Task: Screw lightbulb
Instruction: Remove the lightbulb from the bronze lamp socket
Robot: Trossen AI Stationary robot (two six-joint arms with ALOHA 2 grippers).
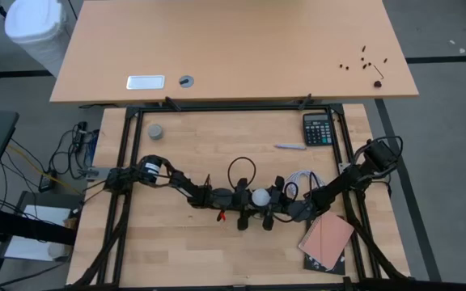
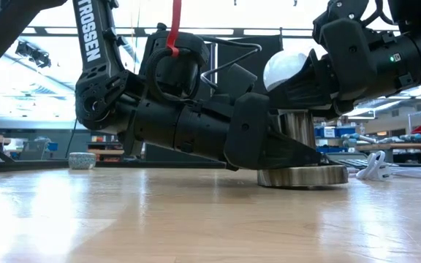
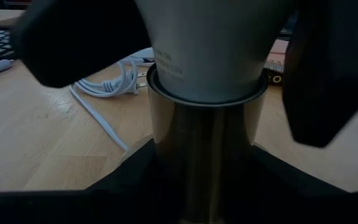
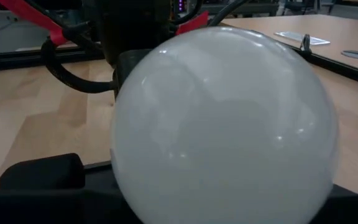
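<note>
The white lightbulb (image 1: pixel 260 196) stands upright with its narrow end in the silvery socket column (image 3: pixel 207 155) of a round disc base (image 2: pixel 303 175), which rests on the table. My left gripper (image 1: pixel 243 199) reaches in from the table's left, low over the wood, and is shut on the column. My right gripper (image 1: pixel 275 201) comes from the right, a little higher, and is part open around the bulb's globe (image 4: pixel 225 124), which fills the right wrist view. My left gripper pinches the socket column (image 3: pixel 166 168) between its two fingers, below the rim where the bulb enters. The fingers come nearly level from the table's left. The base's disc stays flat on the table. My right gripper has the bulb's round globe (image 2: pixel 283 67) between its two fingers (image 3: pixel 73 43), one on each side. It comes nearly level from the table's right. The bulb stands upright, its neck (image 3: pixel 207 68) down in the socket.
A white cord (image 1: pixel 302 179) lies coiled just behind the base. A calculator (image 1: pixel 318 128) and a pen (image 1: pixel 290 146) lie farther back, a small grey cap (image 1: pixel 155 131) at the far left, and a pink notebook (image 1: pixel 326 237) at the near right.
</note>
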